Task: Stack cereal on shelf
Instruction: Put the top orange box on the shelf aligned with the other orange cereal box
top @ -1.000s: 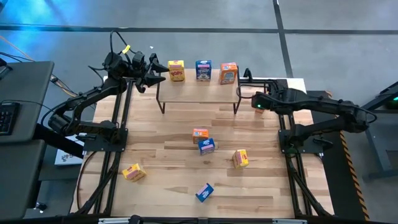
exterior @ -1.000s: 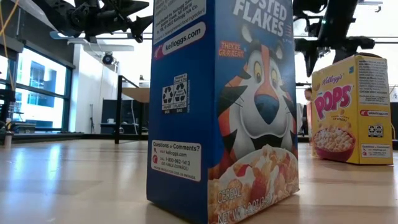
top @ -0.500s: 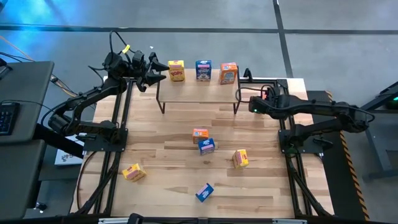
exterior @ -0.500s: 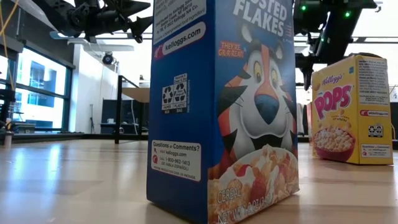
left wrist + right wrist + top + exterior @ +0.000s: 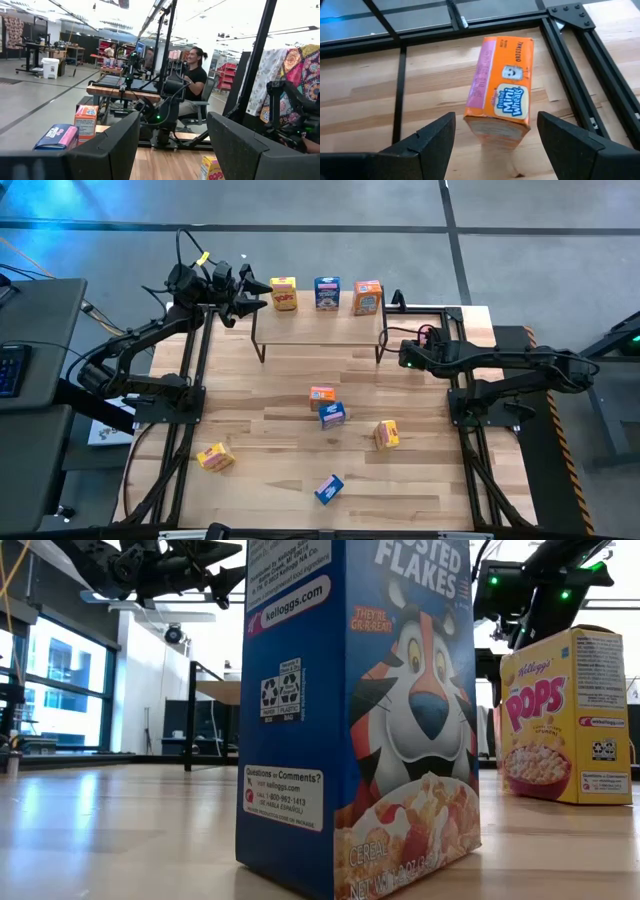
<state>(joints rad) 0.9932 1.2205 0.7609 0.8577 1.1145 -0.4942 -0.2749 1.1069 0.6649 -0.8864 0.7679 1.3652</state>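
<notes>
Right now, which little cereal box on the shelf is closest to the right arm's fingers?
The orange cardboard Mini-Wheats box at the shelf's right end; the blue and yellow boxes stand farther left.

Overhead camera looks down at a slant on the tabletop (image 5: pixel 300 480); low camera sits hard against a blue Frosted Flakes box (image 5: pixel 360 720); both share the yellow Pops box (image 5: pixel 565 715).

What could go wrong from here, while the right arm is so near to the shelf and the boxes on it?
1. The right gripper, open and empty, hangs close to the shelf's right end; it might strike a leg and shake the three boxes.
2. The orange box stands near that end, so it may fall first.
3. On the table, another orange box and a blue box almost touch; grasping one may push the other.

The left gripper, open, waits at the shelf's left end.
</notes>
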